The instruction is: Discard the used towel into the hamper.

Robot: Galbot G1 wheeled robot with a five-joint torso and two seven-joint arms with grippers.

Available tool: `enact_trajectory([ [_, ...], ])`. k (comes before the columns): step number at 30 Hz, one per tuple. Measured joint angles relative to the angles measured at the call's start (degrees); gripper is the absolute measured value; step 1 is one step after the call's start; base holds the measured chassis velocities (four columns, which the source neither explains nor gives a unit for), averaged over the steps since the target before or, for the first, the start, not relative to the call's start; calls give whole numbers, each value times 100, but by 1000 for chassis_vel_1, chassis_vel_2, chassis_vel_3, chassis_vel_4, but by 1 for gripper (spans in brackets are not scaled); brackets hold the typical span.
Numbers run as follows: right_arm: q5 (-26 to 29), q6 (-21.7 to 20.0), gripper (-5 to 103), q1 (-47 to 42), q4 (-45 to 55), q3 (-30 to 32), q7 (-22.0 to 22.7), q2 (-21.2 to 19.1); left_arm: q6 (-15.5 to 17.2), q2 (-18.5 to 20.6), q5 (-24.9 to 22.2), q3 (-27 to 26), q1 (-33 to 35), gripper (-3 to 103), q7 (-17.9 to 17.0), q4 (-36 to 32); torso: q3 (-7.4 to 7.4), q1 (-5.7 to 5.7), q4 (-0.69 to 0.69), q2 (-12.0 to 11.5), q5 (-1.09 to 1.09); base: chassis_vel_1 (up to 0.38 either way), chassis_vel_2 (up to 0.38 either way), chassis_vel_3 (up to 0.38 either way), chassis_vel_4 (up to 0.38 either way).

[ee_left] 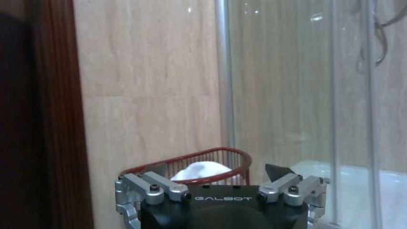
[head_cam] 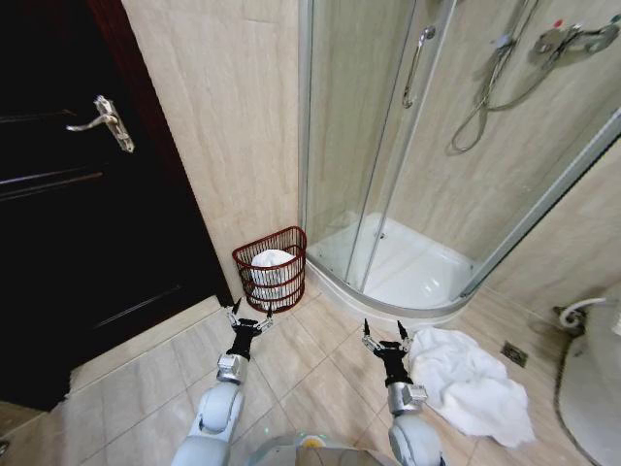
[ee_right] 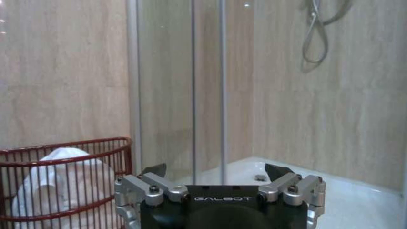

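Towel point(head_cam: 471, 383) on floor, beside open right claw point(head_cam: 386, 339); not grabbed yet. Needs grabbing, then hamper point(head_cam: 272, 268). Left claw point(head_cam: 248, 317) open too.

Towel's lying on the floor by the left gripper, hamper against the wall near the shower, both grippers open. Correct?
One slip: the towel lies on the floor beside the right gripper, not the left gripper, as the head view shows. The rest holds: the hamper stands against the wall next to the shower enclosure, and both grippers are open.
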Motion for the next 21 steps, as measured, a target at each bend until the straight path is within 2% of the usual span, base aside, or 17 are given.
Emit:
enact_trajectory([
  [21,22,57,100,-41,-28,11,4,-11,-71,-15,19,39,-35,100,-3,46,0,1,-1,1,-2,-118,-183,54,113],
])
